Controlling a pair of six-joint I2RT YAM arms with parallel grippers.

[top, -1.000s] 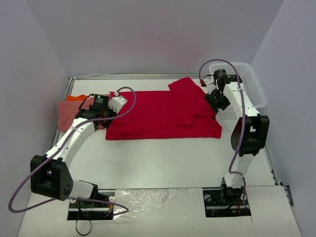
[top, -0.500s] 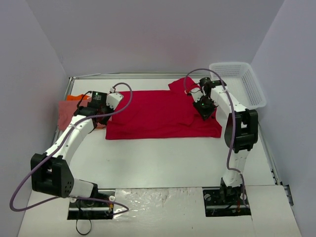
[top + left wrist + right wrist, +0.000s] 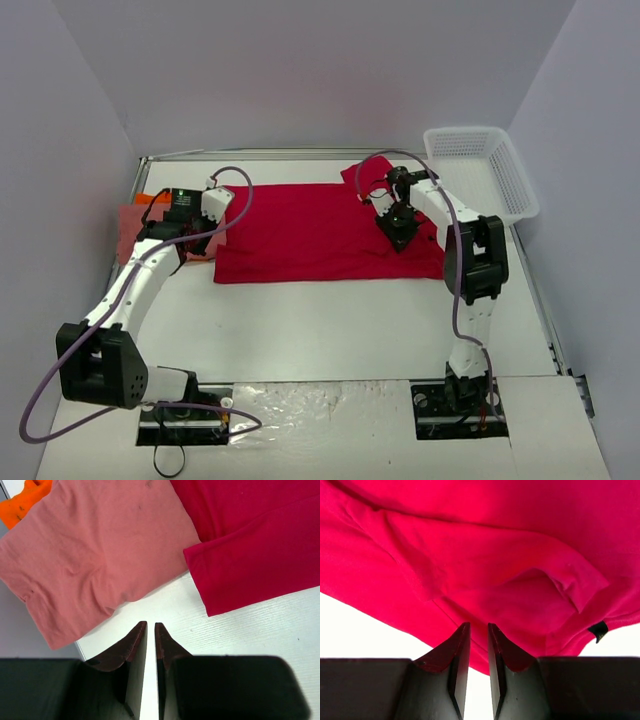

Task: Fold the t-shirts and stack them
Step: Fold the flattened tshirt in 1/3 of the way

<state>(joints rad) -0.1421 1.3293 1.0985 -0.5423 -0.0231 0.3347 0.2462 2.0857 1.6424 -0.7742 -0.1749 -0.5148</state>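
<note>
The table [image 3: 330, 320] has a flat white top with a fine linear grain, visible at close range in the left wrist view. A thin metal rail [image 3: 240, 153] runs along its far edge. A white plastic mesh basket [image 3: 482, 172] sits upright at the far right corner, its long side against the right wall; its inside is bare. Plain pale grey walls [image 3: 300, 70] enclose the table on three sides. A crinkled, glossy sheet [image 3: 320, 400] lies at the near edge.

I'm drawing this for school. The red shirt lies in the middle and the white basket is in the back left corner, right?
No. The top view shows the white basket in the back right corner. The red shirt is in the middle.
</note>
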